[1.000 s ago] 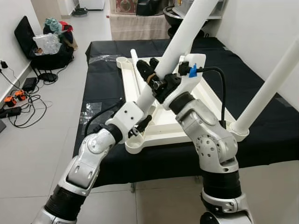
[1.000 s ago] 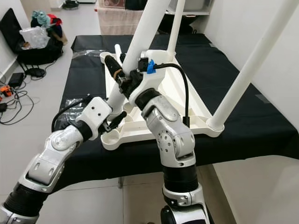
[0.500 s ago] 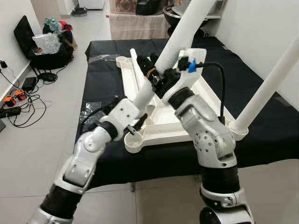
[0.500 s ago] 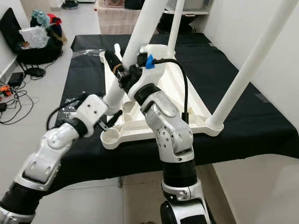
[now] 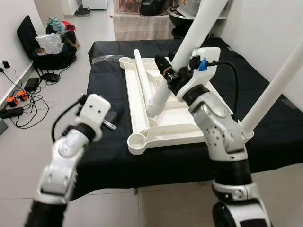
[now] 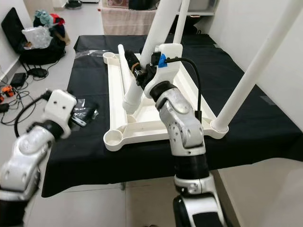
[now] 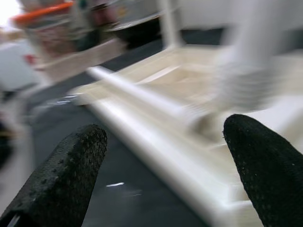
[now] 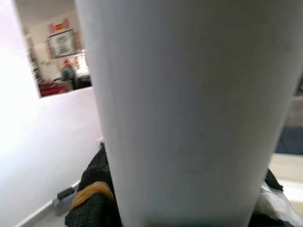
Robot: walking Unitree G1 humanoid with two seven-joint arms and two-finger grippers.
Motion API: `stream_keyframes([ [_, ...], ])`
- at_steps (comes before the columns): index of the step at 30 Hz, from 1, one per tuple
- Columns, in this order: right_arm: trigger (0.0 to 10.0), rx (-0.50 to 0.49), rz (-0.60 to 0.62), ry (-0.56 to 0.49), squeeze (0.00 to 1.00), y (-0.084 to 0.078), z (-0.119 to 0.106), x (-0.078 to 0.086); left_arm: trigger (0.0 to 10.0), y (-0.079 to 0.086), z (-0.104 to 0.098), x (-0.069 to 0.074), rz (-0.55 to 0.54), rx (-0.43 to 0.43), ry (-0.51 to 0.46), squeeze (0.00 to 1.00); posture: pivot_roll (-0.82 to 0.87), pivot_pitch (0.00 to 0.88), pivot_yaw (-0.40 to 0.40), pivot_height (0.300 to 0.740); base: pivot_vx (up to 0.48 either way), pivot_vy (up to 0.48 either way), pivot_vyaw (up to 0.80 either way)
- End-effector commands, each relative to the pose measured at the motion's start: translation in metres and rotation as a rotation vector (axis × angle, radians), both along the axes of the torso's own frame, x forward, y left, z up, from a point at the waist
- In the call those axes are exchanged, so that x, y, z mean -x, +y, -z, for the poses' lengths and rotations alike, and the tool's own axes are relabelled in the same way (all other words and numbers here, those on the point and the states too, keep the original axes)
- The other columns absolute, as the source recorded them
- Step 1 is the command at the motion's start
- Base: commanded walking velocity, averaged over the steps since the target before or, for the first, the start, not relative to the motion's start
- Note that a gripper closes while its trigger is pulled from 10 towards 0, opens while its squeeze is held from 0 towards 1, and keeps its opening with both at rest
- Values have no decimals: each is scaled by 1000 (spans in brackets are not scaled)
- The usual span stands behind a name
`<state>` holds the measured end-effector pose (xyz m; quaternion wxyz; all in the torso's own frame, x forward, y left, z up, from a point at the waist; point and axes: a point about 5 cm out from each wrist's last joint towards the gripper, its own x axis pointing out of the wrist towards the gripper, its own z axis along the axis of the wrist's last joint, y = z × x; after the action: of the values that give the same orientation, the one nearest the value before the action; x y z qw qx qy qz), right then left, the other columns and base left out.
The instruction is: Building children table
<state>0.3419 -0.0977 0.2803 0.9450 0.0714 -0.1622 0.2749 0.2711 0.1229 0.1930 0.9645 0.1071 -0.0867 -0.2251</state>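
The white children's table top (image 5: 165, 125) lies upside down on the black-covered counter (image 5: 106, 146), with round leg sockets at its corners. One white leg (image 5: 272, 92) stands in the socket at the near right corner and leans up and to the right. A loose white leg (image 5: 142, 78) lies flat along the left side of the inverted top.

The right gripper (image 5: 166, 74) is above the middle of the top. Its fingers are closed around a second white leg (image 5: 189, 45), gripping it partway up the shaft. The leg is tilted. Its lower end (image 5: 154, 106) is down inside the underside of the top, just beside the lying leg. In the right wrist view the leg shaft (image 8: 189, 113) sits between the black fingers (image 8: 94, 198).

The left gripper (image 5: 111, 120) is to the left of the top, over the black cover, apart from all table parts. In the left wrist view its fingers (image 7: 61, 175) are spread wide and hold nothing; the top's long edge (image 7: 161, 156) shows between them, blurred.

Clear tape is stuck on the cover just beside the left gripper.
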Motion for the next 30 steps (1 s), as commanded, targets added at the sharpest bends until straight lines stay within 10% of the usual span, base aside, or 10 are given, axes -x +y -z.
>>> stream_keyframes([
  [1,0,29,-38,-36,0,3,-3,-1,10000,-13,6,9,79,27,46,0,39,43,-83,740,0,0,0],
  [3,7843,88,-110,-32,0,7,3,-3,10000,-26,17,21,116,52,89,0,44,46,-87,740,0,0,0],
  [4,7843,88,-110,-32,0,7,3,-3,10000,-26,17,21,116,52,89,0,44,46,-87,740,0,0,0],
  [5,10000,115,-162,-20,0,10,9,-3,10000,-33,22,28,124,76,114,0,44,46,-87,740,0,0,0],
  [20,10000,227,-572,1,0,16,22,1,10000,-51,33,60,149,142,220,0,57,109,-87,740,0,0,0],
  [30,10000,279,-614,-10,0,36,23,-13,10000,-53,31,77,180,156,261,0,80,162,-89,740,0,0,0],
])
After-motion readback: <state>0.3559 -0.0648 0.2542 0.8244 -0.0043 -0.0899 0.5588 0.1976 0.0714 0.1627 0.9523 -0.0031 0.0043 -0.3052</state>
